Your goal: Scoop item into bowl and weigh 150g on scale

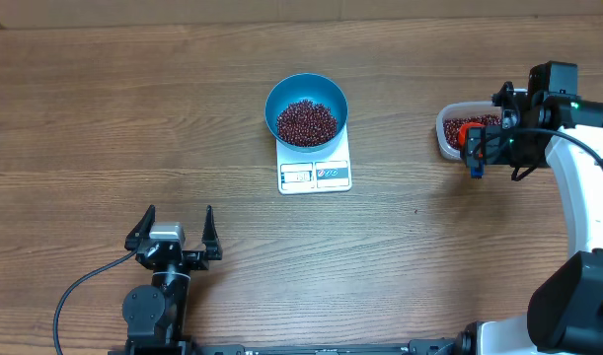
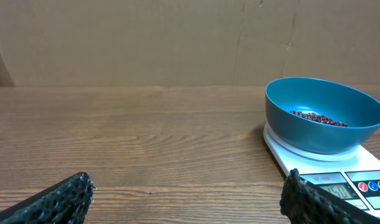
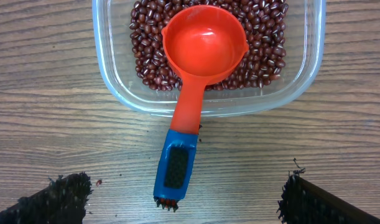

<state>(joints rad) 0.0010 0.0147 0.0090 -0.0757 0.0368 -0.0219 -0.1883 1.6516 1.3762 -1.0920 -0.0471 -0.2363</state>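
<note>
Scoop (image 3: 188, 112) loose under my right gripper (image 3: 185, 191).
Jaws wide, empty; handle end between them, cup on beans (image 3: 267, 37) in tub (image 3: 115, 87) ahead.

The place presented as a robotics test station rather than a kitchen. A left arm (image 1: 151, 308) and a right arm (image 1: 583, 187) stood at a wood-grain table (image 1: 104, 118), a black cable (image 1: 89, 277) trailed loose, and plain brown board (image 2: 146, 43) screened the back.
</note>
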